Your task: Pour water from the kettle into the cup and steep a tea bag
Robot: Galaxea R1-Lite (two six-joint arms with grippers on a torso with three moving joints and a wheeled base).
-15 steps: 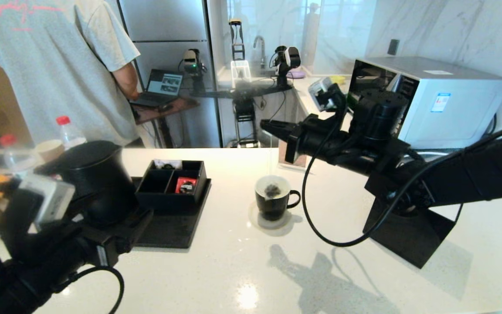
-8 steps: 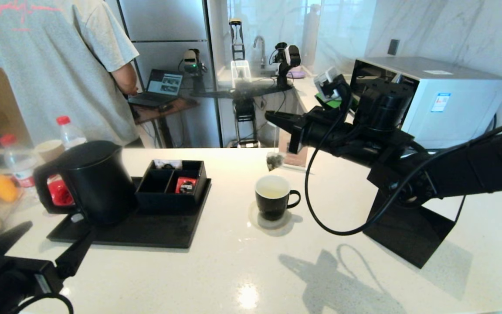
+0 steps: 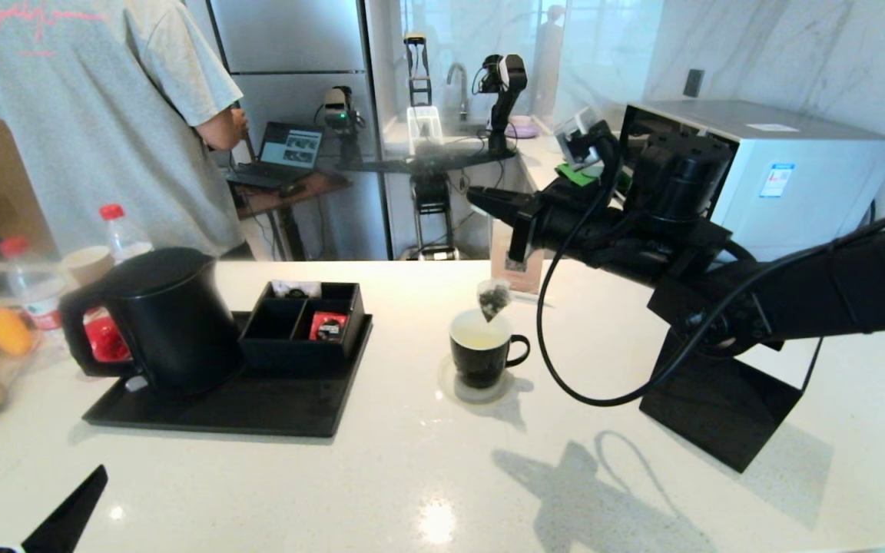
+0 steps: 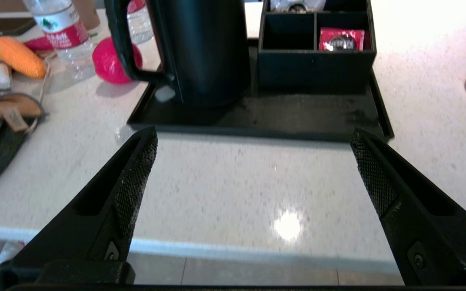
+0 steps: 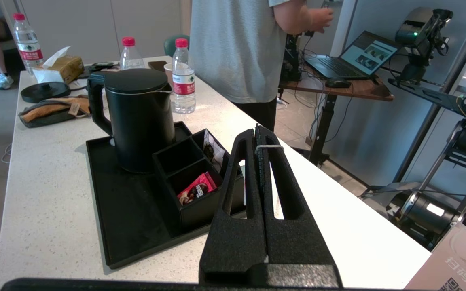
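I have the right hand (image 3: pixel 481 197) raised over the far middle of the desk (image 3: pixel 412 476), its 2 fingers pressed flat together on the thin string of the tea bag (image 3: pixel 493 299). In the right wrist view the string crosses the tips of the closed fingers (image 5: pixel 257 141) as a pale loop. The tea bag hangs free in the air just above the rim of the cup (image 3: pixel 482 347), toward the cup's far right edge, not touching the liquid as far as I can tell. The cup stands upright on a pale round coaster (image 3: pixel 481 388), its small handle pointing to the robot's right, and the water (image 3: pixel 477 335) inside looks faintly yellowish against the white wall.

My left hand (image 4: pixel 253 178) sits low at the near left edge of the desk, spread wide with nothing between its 2 fingers (image 4: pixel 136 169); only the tips show in the head view.

The kettle (image 3: pixel 162 319) stands upright with its lid on at the left end of the black tray (image 3: pixel 289 411), handle to the robot's left. Just beside it on the same tray is a black divided box (image 3: pixel 304 322) with a red packet (image 3: pixel 327 326) in its near right compartment. A black stand (image 3: pixel 719 407) is on the desk under the right arm, well to the right of the cup. 2 bottles with red caps (image 3: pixel 116 230) stand behind the kettle, and a person in a grey shirt (image 3: pixel 104 115) stands beyond the desk
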